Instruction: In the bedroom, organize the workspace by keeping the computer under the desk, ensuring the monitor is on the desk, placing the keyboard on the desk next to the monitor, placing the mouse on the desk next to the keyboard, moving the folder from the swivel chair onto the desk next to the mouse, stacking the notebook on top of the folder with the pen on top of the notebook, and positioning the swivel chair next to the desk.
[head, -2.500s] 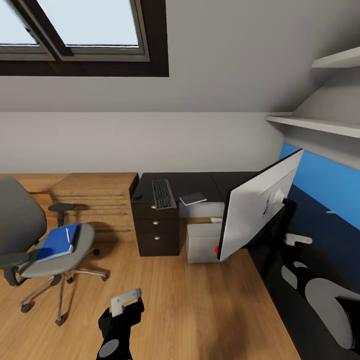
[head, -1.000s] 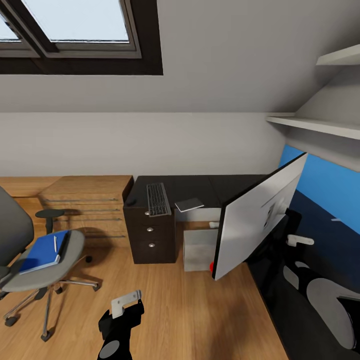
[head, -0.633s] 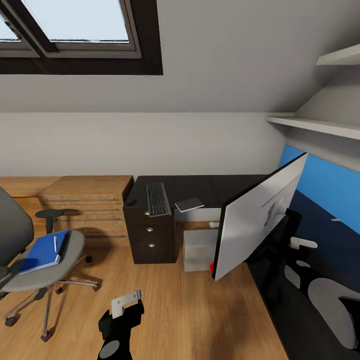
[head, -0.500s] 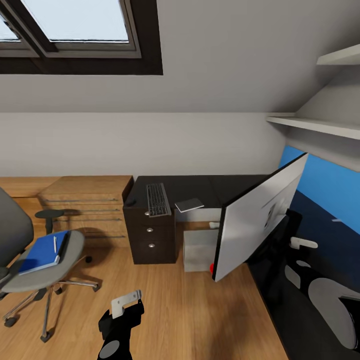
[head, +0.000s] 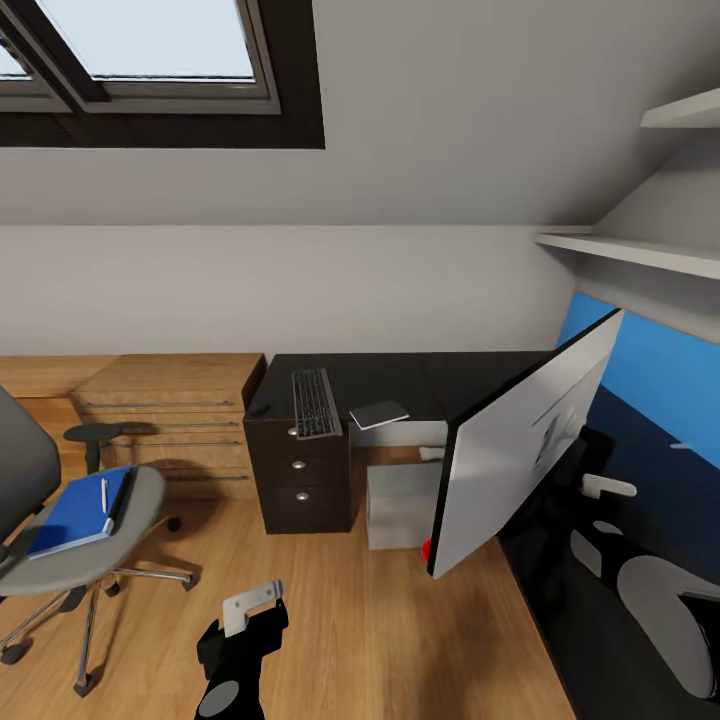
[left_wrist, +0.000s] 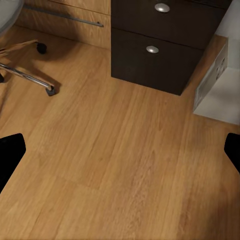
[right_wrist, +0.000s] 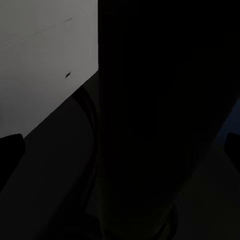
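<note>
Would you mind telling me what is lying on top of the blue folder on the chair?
A slim white pen lies on the folder, which rests on the swivel chair seat. Whatever sits beneath the folder is covered.

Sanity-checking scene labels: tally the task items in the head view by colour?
Blue: 1, folder
White or light grey: 4, pen, notebook, computer, monitor
Silver-grey with dark keys: 1, keyboard
Grey upholstery: 1, swivel chair
Black-topped: 1, desk
Total: 8
</note>
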